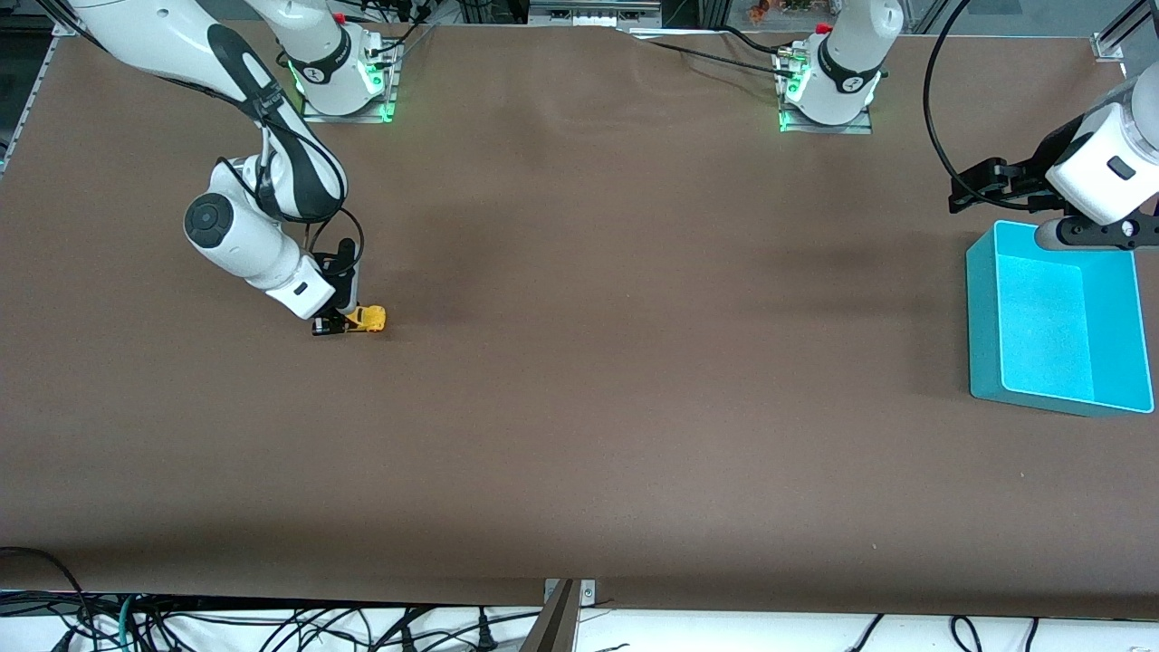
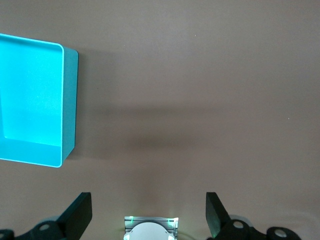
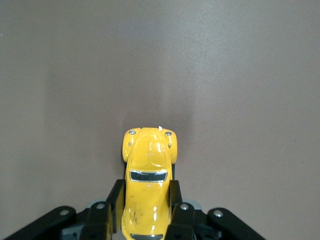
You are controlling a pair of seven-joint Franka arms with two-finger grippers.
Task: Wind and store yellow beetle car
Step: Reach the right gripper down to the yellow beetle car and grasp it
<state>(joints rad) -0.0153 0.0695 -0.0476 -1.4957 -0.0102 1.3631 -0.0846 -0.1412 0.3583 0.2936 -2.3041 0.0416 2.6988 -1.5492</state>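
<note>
Brown covering spreads over the whole tabletop (image 1: 579,407), with both arm bases standing along its edge farthest from the front camera. Toward the right arm's end lies the yellow beetle car (image 1: 369,319), wheels on the brown surface. The right gripper (image 1: 337,324) is down at the car, its jaws clenched on the sides of the rear half of the body. In the right wrist view the yellow beetle car (image 3: 148,180) points away from the gripper, its rounded bonnet and headlights free, a black finger (image 3: 176,202) pressed against each flank.

Toward the left arm's end sits a turquoise bin (image 1: 982,299), open at the top and well apart from the car. The left gripper (image 1: 973,192) hangs over the tabletop just beside the bin's rim that lies farther from the front camera. Its jaws are released and spread wide, holding nothing; the left wrist view shows the two fingertips (image 2: 80,212) far apart above bare tabletop, with the bin (image 2: 70,105) off to one side. The left arm waits.
</note>
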